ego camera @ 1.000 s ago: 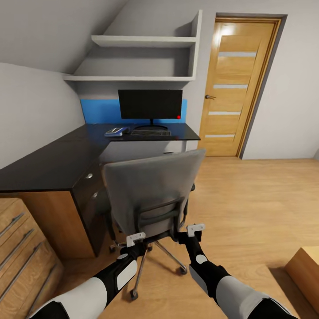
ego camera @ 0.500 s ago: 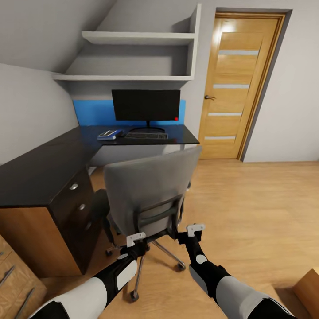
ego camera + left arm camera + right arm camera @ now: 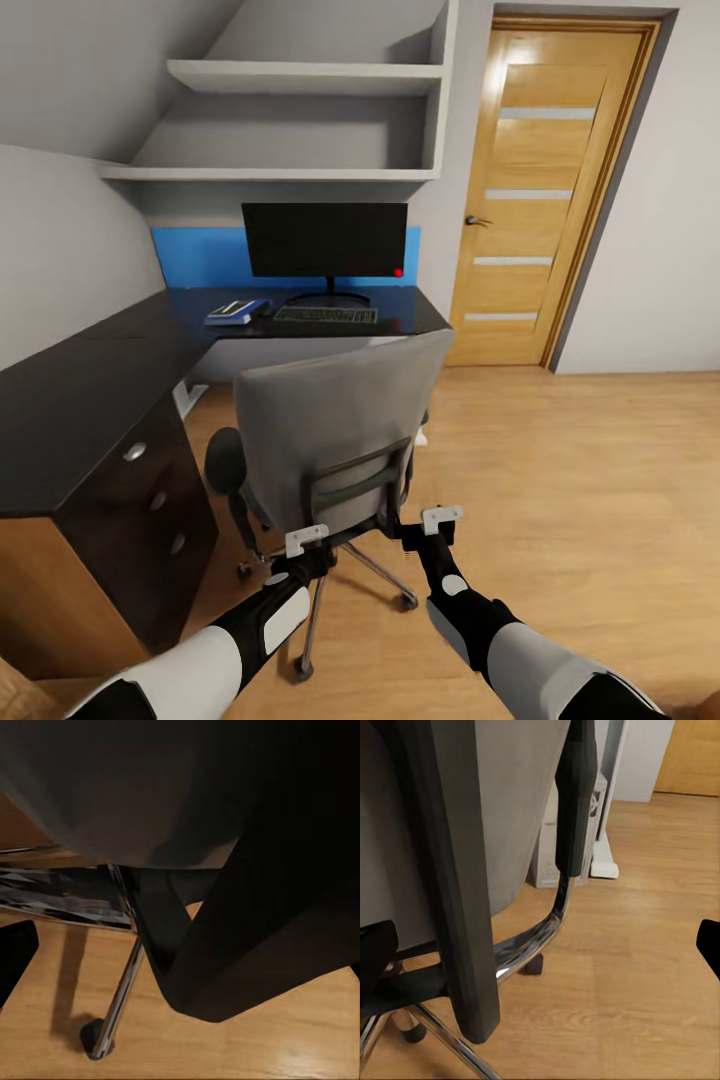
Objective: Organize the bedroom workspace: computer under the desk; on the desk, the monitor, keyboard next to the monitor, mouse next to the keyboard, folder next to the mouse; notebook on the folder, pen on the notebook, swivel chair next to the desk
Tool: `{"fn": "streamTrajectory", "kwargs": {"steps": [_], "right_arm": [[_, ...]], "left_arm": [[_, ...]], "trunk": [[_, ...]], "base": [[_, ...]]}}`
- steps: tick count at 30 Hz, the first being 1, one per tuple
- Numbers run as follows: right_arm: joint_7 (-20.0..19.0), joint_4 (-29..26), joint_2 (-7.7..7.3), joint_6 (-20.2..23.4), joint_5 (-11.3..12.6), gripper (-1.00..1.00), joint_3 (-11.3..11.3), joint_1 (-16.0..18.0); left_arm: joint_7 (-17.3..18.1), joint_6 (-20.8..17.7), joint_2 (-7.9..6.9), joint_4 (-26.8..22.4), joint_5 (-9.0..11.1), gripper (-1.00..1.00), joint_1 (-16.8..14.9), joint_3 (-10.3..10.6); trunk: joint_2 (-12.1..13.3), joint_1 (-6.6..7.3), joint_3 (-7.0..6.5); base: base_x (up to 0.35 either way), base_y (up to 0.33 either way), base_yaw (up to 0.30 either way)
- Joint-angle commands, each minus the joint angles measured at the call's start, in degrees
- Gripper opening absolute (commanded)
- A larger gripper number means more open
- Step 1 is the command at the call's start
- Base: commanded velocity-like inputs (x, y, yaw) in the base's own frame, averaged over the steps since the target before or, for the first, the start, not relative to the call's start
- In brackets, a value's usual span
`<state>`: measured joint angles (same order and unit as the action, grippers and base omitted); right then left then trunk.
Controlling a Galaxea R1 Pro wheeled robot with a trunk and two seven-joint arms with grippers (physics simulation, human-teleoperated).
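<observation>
The swivel chair [image 3: 335, 430] stands right in front of me, its grey back towards me. My left gripper [image 3: 308, 548] and right gripper [image 3: 432, 528] are low behind that back, at its black frame. In the right wrist view the open fingers [image 3: 375, 956] straddle the black frame bar [image 3: 457, 907]. The left wrist view has the frame [image 3: 247, 915] close up, and its fingers look open too. On the black desk [image 3: 70, 400] stand the monitor [image 3: 325, 240] and the keyboard [image 3: 325, 315], with the blue folder [image 3: 232, 313] to their left. The white computer [image 3: 544, 859] is under the desk.
A wooden door [image 3: 545, 200] is at the back right, with wooden floor [image 3: 580, 480] before it. White wall shelves [image 3: 300, 80] hang above the desk. The desk's drawer unit [image 3: 150, 500] is close on my left, and the chair's chrome base [image 3: 385, 580] lies between my arms.
The whole picture has shifted: the desk is nearer and further left, and the wood dresser has slid out at the lower left. The chair and both arms keep their place in the picture.
</observation>
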<state>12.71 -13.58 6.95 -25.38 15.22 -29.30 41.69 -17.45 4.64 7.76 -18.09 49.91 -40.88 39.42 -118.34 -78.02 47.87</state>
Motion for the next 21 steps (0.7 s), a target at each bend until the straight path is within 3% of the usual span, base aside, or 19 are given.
{"fn": "streamTrajectory", "kwargs": {"steps": [1,21], "right_arm": [[0.3,0.0,-0.01,-0.2,0.4,1.00,-0.5,0.1],[0.3,0.1,-0.05,-0.2,0.4,1.00,-0.5,0.1]], "left_arm": [[-0.3,0.3,-0.03,0.0,0.5,1.00,-0.1,0.5],[-0.4,0.3,-0.03,0.0,0.5,1.00,-0.1,0.5]], "trunk": [[0.0,-0.03,0.05],[0.0,-0.03,0.05]], "base": [[0.325,0.000,0.000],[0.325,0.000,0.000]]}}
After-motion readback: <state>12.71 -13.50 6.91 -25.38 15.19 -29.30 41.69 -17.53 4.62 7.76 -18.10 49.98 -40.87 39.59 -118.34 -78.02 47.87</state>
